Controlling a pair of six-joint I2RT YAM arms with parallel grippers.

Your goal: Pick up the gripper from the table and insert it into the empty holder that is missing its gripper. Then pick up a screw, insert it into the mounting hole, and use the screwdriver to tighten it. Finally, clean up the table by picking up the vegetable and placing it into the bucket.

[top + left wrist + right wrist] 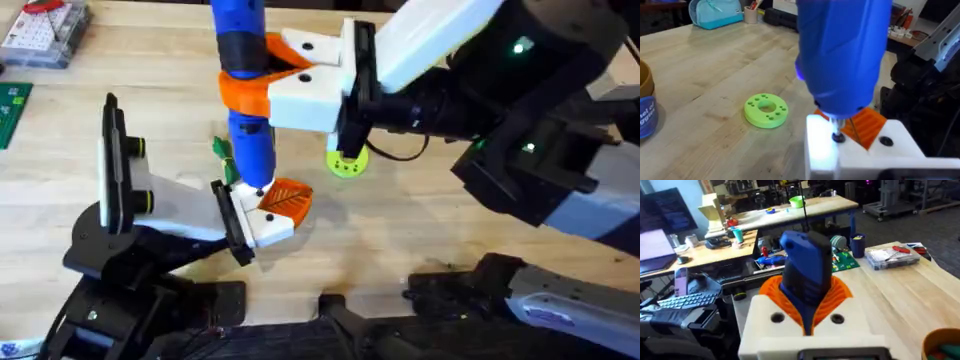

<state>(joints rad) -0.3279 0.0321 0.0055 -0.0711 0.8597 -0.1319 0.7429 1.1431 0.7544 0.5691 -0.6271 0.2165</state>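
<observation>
My right gripper [250,82] is shut on the blue screwdriver [245,100], which it holds upright. Its white fingers and orange pads clamp the blue body [805,270]. The screwdriver's tip rests on a small dark screw [838,136] on the face of the white holder [265,228]. The orange ribbed gripper [287,199] sits in that holder [900,145], right beside the tip. The holder is part of my left gripper [215,215]. A small dark-green vegetable [221,150] lies on the table [420,230] just to the left of the screwdriver. The brown-rimmed bucket [646,107] with a blue label stands farther off.
A lime-green ring [347,162] with a centre hole lies on the wood to the right of the screwdriver. A clear parts box [45,30] and a green board [12,110] sit at the far left. The right arm's dark body [540,130] covers the right side.
</observation>
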